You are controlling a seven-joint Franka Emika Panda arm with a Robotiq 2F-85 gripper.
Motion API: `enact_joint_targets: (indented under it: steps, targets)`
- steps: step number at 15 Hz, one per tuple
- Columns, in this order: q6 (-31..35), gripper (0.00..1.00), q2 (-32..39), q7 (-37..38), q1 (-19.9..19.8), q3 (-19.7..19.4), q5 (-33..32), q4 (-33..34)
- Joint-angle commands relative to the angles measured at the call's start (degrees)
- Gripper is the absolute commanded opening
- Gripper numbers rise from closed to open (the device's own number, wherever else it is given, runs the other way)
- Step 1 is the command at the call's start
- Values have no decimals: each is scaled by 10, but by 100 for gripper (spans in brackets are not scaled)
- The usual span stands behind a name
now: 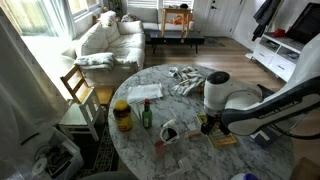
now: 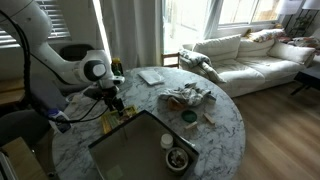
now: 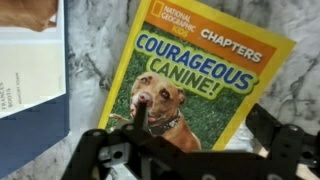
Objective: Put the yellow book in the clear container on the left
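A round, white-and-grey marbled counter [image 1: 200, 100] stands in a sunlit living room with a pale sofa [image 1: 105, 38] behind it. A white robot arm reaches over the counter's edge and holds its dark gripper [image 3: 185, 140] above the thin rectangular yellow book [image 3: 195, 75]. The fingers [image 3: 100, 155] are spread wide and pinch nothing.

In the wrist view the yellow book lies flat on the marble, front cover up. Its title reads "Courageous Canine!" above a photo of a brown dog on grass. It fills the space between the two fingers. Whether the fingers touch the cover is hard to tell from this angle. A blue-and-white book [image 3: 30, 85] lies just beside it.

In both exterior views the shallow, flat, whitish-translucent clear container [image 1: 145, 92] sits well apart from the yellow book, across the counter. A crumpled grey-striped cloth [image 1: 185, 80] lies off to one side. An amber jar with a yellow lid [image 1: 122, 116] and a small green bottle [image 1: 147, 114] stand near the container. A big open grey box [image 2: 140, 150] rests just beside the gripper in an exterior view.
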Motion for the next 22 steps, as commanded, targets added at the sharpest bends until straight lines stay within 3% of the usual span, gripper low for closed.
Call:
enact_joint_targets:
  steps: [1,4,5,11,12,15,17,18,19,21,22]
  targets:
    - [-21,100,11,44,19,-17,-29,10]
    - [-30,100,9,58,22,-20,-36,10]
    - [-35,96,7,63,23,-21,-39,11]
    - [-59,46,2,91,27,-25,-58,15]
    - [-64,59,0,96,27,-26,-64,16]
    - [-79,81,-3,117,27,-30,-89,19]
    - [-78,88,-3,135,23,-33,-108,18]
    - [-70,87,-2,142,18,-33,-114,16]
    - [-63,68,1,147,14,-32,-116,15]
    - [-58,61,8,153,8,-31,-117,15]
    - [-56,53,10,153,6,-29,-115,14]
